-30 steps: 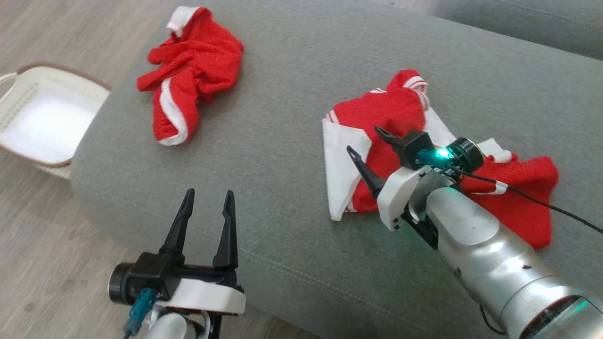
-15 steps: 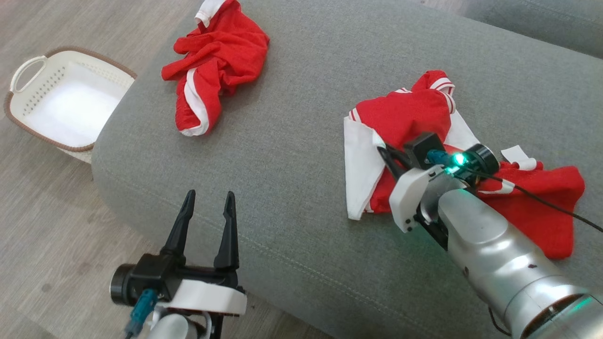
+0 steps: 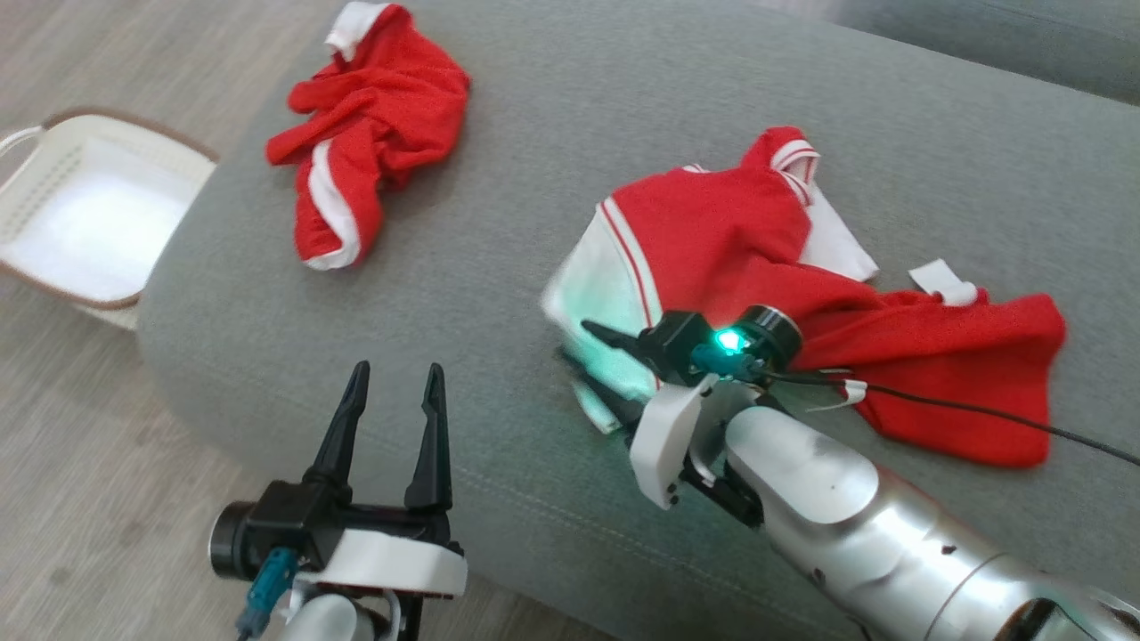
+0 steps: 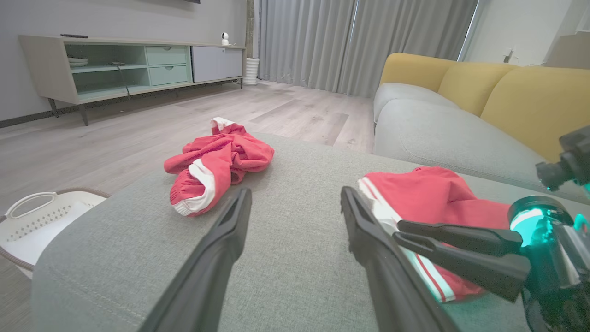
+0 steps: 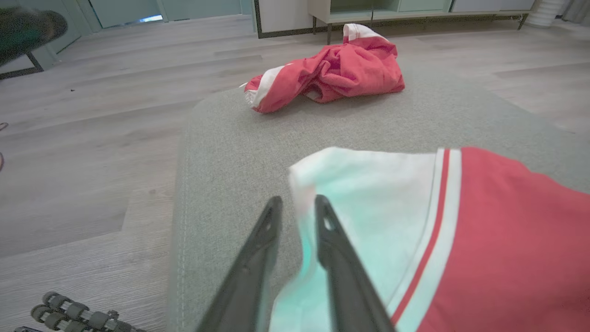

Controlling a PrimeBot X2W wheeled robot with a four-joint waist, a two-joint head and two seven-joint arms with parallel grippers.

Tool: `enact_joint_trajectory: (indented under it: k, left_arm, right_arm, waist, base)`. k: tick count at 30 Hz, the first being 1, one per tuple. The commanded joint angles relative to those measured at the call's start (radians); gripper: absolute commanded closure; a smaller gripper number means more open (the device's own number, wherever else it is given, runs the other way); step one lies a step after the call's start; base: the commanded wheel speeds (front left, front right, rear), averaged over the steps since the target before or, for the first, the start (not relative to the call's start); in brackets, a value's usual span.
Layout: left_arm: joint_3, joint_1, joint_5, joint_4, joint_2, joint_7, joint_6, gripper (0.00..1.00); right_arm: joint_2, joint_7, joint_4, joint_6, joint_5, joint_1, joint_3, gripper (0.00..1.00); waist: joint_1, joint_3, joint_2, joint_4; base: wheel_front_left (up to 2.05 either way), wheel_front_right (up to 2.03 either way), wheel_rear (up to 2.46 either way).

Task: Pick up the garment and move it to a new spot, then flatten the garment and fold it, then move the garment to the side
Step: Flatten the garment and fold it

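At the near edge of the broad grey fabric-covered cushion [image 3: 517, 223], the left gripper [image 3: 396, 367] hangs with its two dark fingers spread apart and nothing between them. A little farther onto the cushion, the right gripper [image 5: 297, 199] has its fingers drawn close together at the white corner of the red garment with white panels and stripes [image 3: 712, 240]. It looks to be pinching that hem, though the cloth there is blurred and the hold is not fully clear. The garment lies rumpled on the cushion's right half.

I judge the task to be at the flattening; folding and setting aside are left.

Toward the cushion's far left corner lies a second crumpled red-and-white garment [image 3: 374, 116]. Off the cushion's left edge, on the floor [image 3: 71, 445], stands a white perforated plastic basket with a brown rim [image 3: 89, 147].

In all: two grippers, two garments, one basket, one cushion.
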Motion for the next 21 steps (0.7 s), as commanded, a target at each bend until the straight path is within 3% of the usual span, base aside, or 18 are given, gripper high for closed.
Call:
enact_joint_trajectory:
  k: [1,7,12,21]
  left_arm:
    - [0.036,-0.025,-0.007,-0.029,0.01,-0.012,0.007,0.0]
    - [0.045,-0.022,-0.011,-0.029,0.019,-0.018,0.009,0.0]
    - [0.043,-0.025,-0.008,-0.035,0.024,-0.014,0.014,0.0]
    - [0.034,-0.028,-0.008,-0.044,0.028,-0.01,0.015,0.0]
  right_arm:
    - [0.021,-0.007,-0.033,0.007,0.014,-0.01,0.002,0.0]
    - [0.021,-0.053,-0.043,0.007,0.057,-0.017,0.01,0.0]
    - [0.009,-0.089,0.043,0.007,0.02,-0.044,-0.119,0.0]
    - [-0.154,-0.097,0.238,0.007,-0.011,-0.087,-0.358,0.0]
  waist:
    - [0.0,0.0,0.0,-0.015]
    - [0.0,-0.01,0.0,-0.093]
    - [0.0,-0.019,0.0,-0.16]
    - [0.0,-0.008,0.0,-0.166]
  base:
    - [0.0,0.0,0.0]
    - [0.0,0.0,0.0]
    - [0.0,0.0,0.0]
    - [0.0,0.0,0.0]
